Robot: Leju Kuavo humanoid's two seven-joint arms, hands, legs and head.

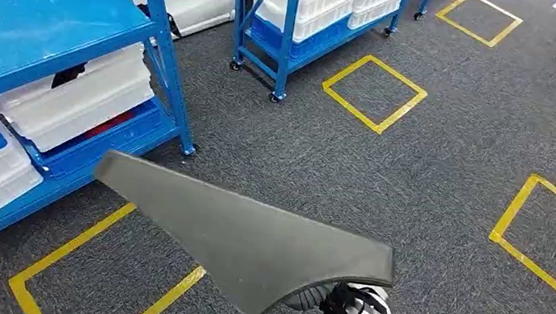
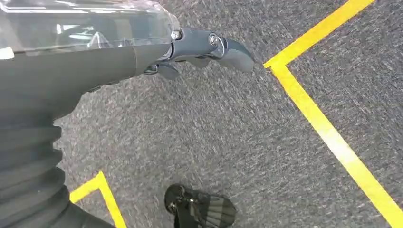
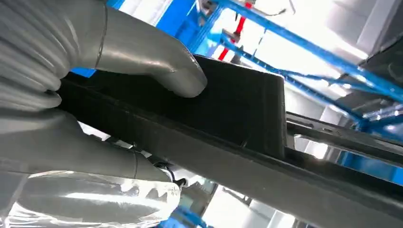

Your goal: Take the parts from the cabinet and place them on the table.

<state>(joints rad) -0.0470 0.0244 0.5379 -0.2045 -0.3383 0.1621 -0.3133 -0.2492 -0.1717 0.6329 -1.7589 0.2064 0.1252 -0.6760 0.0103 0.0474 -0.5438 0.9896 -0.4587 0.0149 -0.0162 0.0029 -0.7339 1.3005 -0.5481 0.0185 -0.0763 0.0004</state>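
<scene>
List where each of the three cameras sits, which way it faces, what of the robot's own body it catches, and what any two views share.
Head view: high on the body, facing forward and down at grey carpet with yellow tape squares and blue racks holding white bins; the right arm comes in below, carrying a dark flat part.
Left wrist view: behind the left hand, looking down at carpet and yellow tape.
Right wrist view: behind the right hand, which grips the dark part; blue rack frames beyond.
Shared: head and right wrist views both show the part and the blue racks.
</scene>
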